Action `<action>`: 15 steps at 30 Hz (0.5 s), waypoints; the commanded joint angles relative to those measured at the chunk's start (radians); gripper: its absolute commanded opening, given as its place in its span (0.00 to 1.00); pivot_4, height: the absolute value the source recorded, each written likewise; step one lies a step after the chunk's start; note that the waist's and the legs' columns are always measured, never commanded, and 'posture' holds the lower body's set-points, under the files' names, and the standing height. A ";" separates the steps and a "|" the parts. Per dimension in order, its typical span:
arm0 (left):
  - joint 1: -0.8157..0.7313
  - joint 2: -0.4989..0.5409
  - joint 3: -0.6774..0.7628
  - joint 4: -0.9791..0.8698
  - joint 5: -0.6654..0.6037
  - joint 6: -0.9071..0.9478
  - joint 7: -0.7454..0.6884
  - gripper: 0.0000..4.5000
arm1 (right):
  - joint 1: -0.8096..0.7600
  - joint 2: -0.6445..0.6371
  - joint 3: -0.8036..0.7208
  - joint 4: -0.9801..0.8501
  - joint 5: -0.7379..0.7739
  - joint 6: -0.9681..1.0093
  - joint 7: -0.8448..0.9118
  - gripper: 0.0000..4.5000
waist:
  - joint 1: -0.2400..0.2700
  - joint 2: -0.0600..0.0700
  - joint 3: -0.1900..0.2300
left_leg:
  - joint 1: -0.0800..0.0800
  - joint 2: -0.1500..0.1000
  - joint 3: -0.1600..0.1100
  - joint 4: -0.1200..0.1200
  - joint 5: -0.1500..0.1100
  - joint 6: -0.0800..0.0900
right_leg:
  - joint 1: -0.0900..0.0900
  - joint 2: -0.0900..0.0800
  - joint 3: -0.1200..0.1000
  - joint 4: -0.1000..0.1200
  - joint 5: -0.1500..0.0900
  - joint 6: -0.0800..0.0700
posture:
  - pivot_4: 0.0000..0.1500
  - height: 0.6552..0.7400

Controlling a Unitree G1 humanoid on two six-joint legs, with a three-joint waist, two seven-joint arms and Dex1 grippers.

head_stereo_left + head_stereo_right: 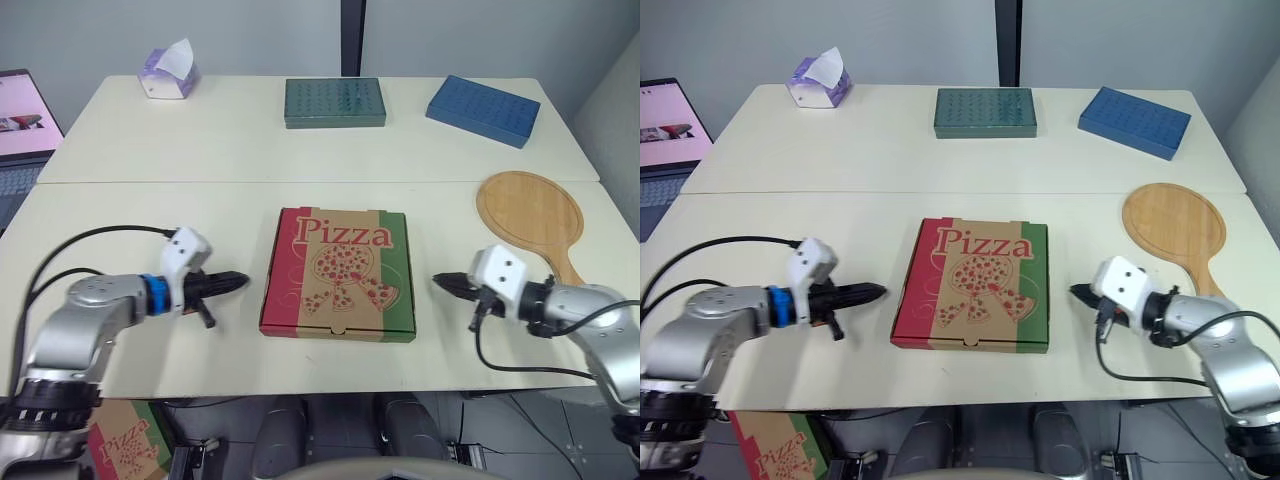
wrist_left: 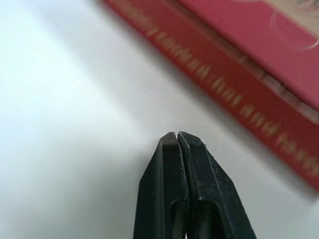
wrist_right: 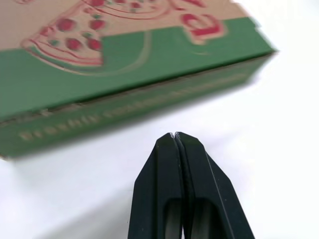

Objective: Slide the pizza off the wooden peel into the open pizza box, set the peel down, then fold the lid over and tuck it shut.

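Lying flat in the middle of the near cream table (image 1: pixel 150 220), the square cardboard pizza box (image 1: pixel 338 272) has its lid folded down. The printed top shows a red band on the robot's left, a green band on its right and the word "Pizza" along the far edge.

The round, light wooden peel (image 1: pixel 530 215) rests flat on the same table, well to the right of the box and a little farther back. Its short handle points toward the robot's right arm.

The left gripper (image 1: pixel 241 279) hovers low over the table just to the left of the box, pointing at the red side wall. In the left wrist view its 2 black fingers (image 2: pixel 164 174) are pressed together with nothing between them, and a bare strip of table separates the tips from the box.

The right gripper (image 1: pixel 438 281) mirrors it on the other side, aimed at the green wall. Its 2 fingers (image 3: pixel 159 179) are likewise closed on nothing and stand apart from the box.

On the far table sit a purple tissue box (image 1: pixel 168 72) at the left, a dark green flat box (image 1: pixel 334 102) in the middle and a blue flat box (image 1: pixel 483 109) at the right. An open laptop (image 1: pixel 18 130) shows at the left edge. A second printed pizza box (image 1: pixel 125 440) lies below the table's near left corner.
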 commanded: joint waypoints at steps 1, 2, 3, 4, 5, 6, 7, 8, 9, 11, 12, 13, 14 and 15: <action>0.086 0.023 0.130 -0.042 -0.014 -0.078 -0.021 0.00 | 0.042 -0.045 -0.129 0.054 0.010 -0.127 0.053 0.01 | 0.000 0.000 0.000 | 0.000 0.000 0.001 0.000 0.000 0.000 | 0.000 0.000 0.000 0.000 0.000 0.000 | 1.00 1.00; 0.107 0.022 0.153 -0.041 -0.005 -0.097 -0.009 0.00 | 0.050 -0.051 -0.152 0.074 0.024 -0.145 0.070 0.01 | 0.001 0.000 0.000 | 0.000 0.000 0.001 0.000 0.000 0.000 | 0.000 -0.001 0.000 -0.001 0.000 0.000 | 1.00 1.00; 0.130 0.027 0.181 -0.026 0.013 -0.106 0.012 0.00 | 0.061 -0.072 -0.182 0.110 0.034 -0.161 0.102 0.01 | 0.001 0.000 0.000 | 0.000 0.000 0.001 0.000 0.000 0.000 | 0.000 -0.001 0.000 -0.001 0.000 0.000 | 1.00 1.00; 0.145 0.026 0.205 -0.013 0.024 -0.125 0.029 0.00 | 0.067 -0.091 -0.207 0.150 0.042 -0.175 0.130 0.01 | 0.001 0.000 0.000 | 0.000 0.000 0.001 0.000 0.000 0.000 | 0.000 -0.001 0.000 -0.001 0.000 -0.001 | 1.00 1.00; 0.159 0.027 0.239 -0.004 0.015 -0.122 0.038 0.00 | 0.070 -0.113 -0.231 0.199 0.047 -0.186 0.157 0.01 | 0.001 0.000 0.000 | 0.000 0.000 0.001 0.000 0.000 0.000 | 0.000 -0.001 0.000 -0.001 -0.002 -0.003 | 1.00 1.00; 0.165 0.023 0.261 0.001 0.005 -0.124 0.042 0.00 | 0.068 -0.129 -0.243 0.239 0.049 -0.195 0.174 0.01 | 0.001 0.000 0.000 | 0.000 0.000 0.001 0.000 0.000 0.000 | 0.000 -0.001 0.000 -0.001 -0.002 -0.004 | 1.00 1.00; 0.165 0.018 0.277 0.003 -0.003 -0.120 0.053 0.00 | 0.060 -0.139 -0.248 0.274 0.050 -0.198 0.178 0.01 | 0.001 0.000 0.000 | 0.000 0.000 0.001 0.000 0.000 0.000 | 0.000 -0.001 0.000 -0.001 -0.002 -0.004 | 1.00 1.00; 0.165 0.013 0.293 0.002 -0.013 -0.114 0.061 0.00 | 0.045 -0.148 -0.252 0.313 0.056 -0.195 0.184 0.01 | 0.001 0.000 0.000 | 0.000 0.000 0.001 0.000 0.000 0.000 | 0.000 -0.001 0.000 -0.001 -0.002 -0.004 | 1.00 1.00; 0.163 0.008 0.302 -0.001 -0.019 -0.110 0.069 0.00 | 0.031 -0.152 -0.255 0.346 0.059 -0.198 0.190 0.01 | 0.001 0.000 0.000 | 0.000 0.000 0.001 0.000 0.000 0.000 | 0.001 -0.001 0.000 -0.001 -0.002 -0.005 | 1.00 1.00; 0.161 -0.001 0.311 -0.003 -0.021 -0.130 0.074 0.00 | 0.010 -0.162 -0.254 0.399 0.060 -0.208 0.212 0.01 | 0.000 0.000 0.000 | 0.001 0.000 0.001 0.000 0.000 0.000 | 0.001 -0.001 0.001 -0.001 -0.002 -0.004 | 1.00 1.00; 0.161 -0.001 0.309 -0.005 -0.019 -0.136 0.072 0.00 | 0.005 -0.167 -0.251 0.417 0.055 -0.220 0.222 0.01 | 0.000 0.000 0.000 | 0.001 0.000 0.002 0.000 0.000 0.000 | 0.001 -0.001 0.001 0.000 -0.002 -0.004 | 1.00 1.00; 0.163 0.002 0.307 -0.007 -0.019 -0.135 0.069 0.00 | 0.000 -0.171 -0.247 0.432 0.049 -0.230 0.228 0.01 | 0.000 0.000 0.000 | 0.001 0.000 0.002 0.000 0.000 0.000 | 0.001 -0.001 0.001 0.000 -0.001 -0.004 | 1.00 1.00; 0.162 0.003 0.303 -0.009 -0.019 -0.134 0.068 0.00 | -0.006 -0.172 -0.242 0.445 0.045 -0.238 0.233 0.01 | 0.000 0.000 0.000 | 0.001 0.000 0.002 0.000 0.000 0.000 | 0.001 -0.001 0.001 0.000 0.000 -0.002 | 1.00 1.00; 0.157 0.001 0.302 -0.009 -0.022 -0.128 0.073 0.00 | -0.011 -0.174 -0.237 0.459 0.040 -0.244 0.238 0.01 | 0.000 0.000 0.000 | 0.001 0.000 0.001 0.000 0.000 0.000 | 0.000 -0.001 0.001 0.000 0.000 -0.002 | 1.00 1.00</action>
